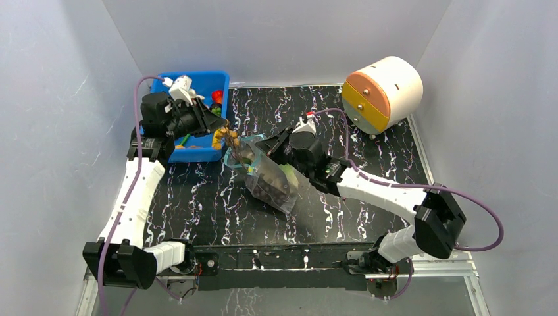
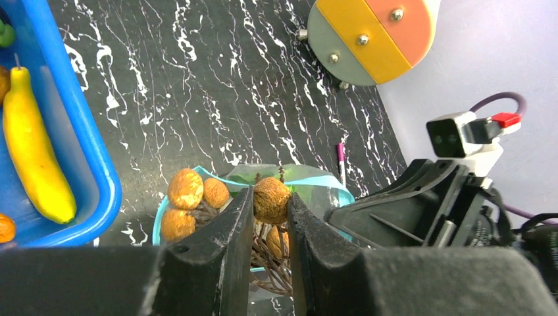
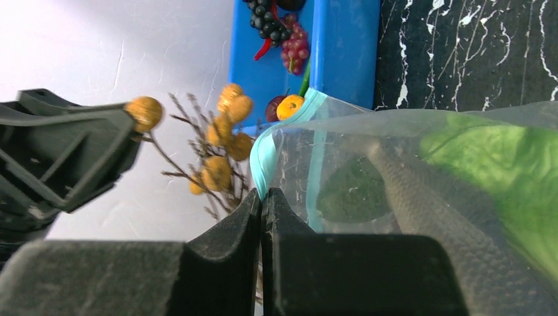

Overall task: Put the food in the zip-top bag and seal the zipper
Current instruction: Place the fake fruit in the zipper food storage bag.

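Left fingers (image 2: 224,243) pinching one rough, round ball of orange-brown cluster (image 2: 271,197) on brown twigs, poised over mouth of zip-top bag (image 1: 270,181) mid-table (image 1: 197,197). Right fingers (image 3: 230,237) pressed together on teal zipper (image 3: 264,161), holding mouth open. Inside clear crinkly film: leafy green lettuce (image 3: 500,158), probably dark grapes (image 1: 266,189). Cluster not yet in; sealing left to do. Rigid blue bin (image 1: 197,155) far left.

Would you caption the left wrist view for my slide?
Left jaws hold a brown fruit cluster at the open zip-top bag.
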Robot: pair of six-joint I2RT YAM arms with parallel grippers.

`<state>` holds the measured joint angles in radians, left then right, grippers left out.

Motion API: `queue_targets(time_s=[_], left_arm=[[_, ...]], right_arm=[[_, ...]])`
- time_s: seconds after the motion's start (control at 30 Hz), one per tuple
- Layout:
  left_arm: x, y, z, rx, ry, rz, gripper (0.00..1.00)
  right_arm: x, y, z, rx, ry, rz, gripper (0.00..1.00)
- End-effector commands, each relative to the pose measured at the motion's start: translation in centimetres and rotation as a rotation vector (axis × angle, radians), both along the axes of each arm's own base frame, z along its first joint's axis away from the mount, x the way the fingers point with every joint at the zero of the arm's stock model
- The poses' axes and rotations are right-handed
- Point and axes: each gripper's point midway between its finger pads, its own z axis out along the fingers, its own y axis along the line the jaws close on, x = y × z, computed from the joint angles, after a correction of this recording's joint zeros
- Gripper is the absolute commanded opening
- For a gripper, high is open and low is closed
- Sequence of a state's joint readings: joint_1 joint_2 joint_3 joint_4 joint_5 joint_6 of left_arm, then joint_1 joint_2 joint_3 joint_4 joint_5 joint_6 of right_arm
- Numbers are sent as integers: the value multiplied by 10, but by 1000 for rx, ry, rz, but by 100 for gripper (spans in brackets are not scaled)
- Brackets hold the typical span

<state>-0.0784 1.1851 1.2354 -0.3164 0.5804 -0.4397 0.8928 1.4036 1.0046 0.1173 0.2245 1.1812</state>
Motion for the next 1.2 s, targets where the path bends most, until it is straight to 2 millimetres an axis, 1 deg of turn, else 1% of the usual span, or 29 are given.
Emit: queue_targets(time_s=[0.0, 0.1, 0.23, 0.33, 0.43, 0.57, 0.63, 0.73, 0.8, 0.87, 1.03, 1.17], left_arm=[[1, -4, -7, -8, -64, -18, 6], [7, -5, -12, -21, -71, -13, 6], [14, 3, -13, 15, -83, 34, 6], [23, 16, -9, 80, -90, 92, 6], [28, 24, 0, 123, -117, 133, 5], [30, 18, 1, 85, -134, 115, 5], [31, 13, -4, 48, -141, 101, 5], [33, 8, -17, 19, -141, 79, 4], [31, 7, -28, 15, -133, 72, 4], [26, 2, -32, -7, -127, 47, 4], [5, -18, -40, -140, -82, -37, 5], [-11, -27, -46, -225, -13, -68, 6]], right_arm=[[6, 13, 73, 175, -115, 11, 0], [2, 19, 67, 165, -111, 51, 0], [-3, 20, 54, 156, -89, 74, 0], [-5, 19, 50, 155, -84, 80, 0], [-6, 16, 49, 152, -87, 76, 0], [-7, 16, 51, 160, -93, 79, 0], [-7, 18, 52, 161, -95, 86, 0], [-7, 20, 53, 164, -91, 92, 0], [-7, 20, 53, 165, -90, 94, 0], [-6, 20, 54, 165, -93, 88, 0], [5, 14, 49, 155, -90, 23, 0], [8, 16, 51, 163, -91, 17, 0]])
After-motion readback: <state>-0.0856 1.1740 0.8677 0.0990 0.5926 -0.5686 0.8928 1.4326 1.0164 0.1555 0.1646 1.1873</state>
